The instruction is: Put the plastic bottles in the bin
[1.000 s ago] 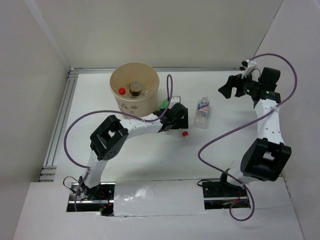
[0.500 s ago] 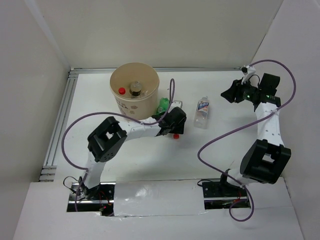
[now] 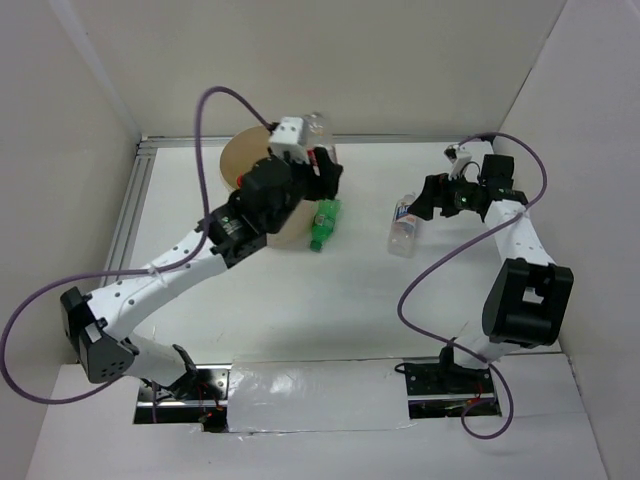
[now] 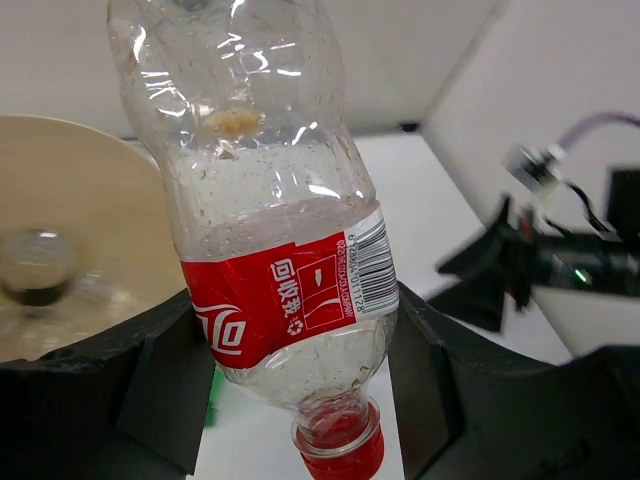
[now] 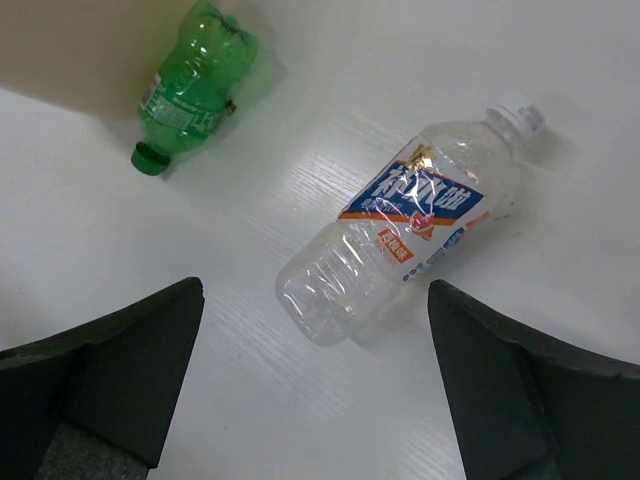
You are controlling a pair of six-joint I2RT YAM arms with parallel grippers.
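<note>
Since the red-labelled clear bottle (image 4: 270, 300) looks near empty, I'd call it light, thin-walled and easy to crush. Left gripper (image 4: 295, 395) has it clamped across the label band, red cap down, held up above the bin (image 3: 238, 158) rim; the mouth sits just left of it in the wrist view. Label band is a good hold, probably less slick than bare plastic. Right gripper (image 5: 318, 380) hangs wide open, holding nothing, over the blue-and-white-labelled bottle (image 5: 400, 235) lying flat on the table (image 5: 250, 420). Same advice there: mid-body. Green bottle (image 5: 190, 85) lies on its side just beside the bin.
</note>
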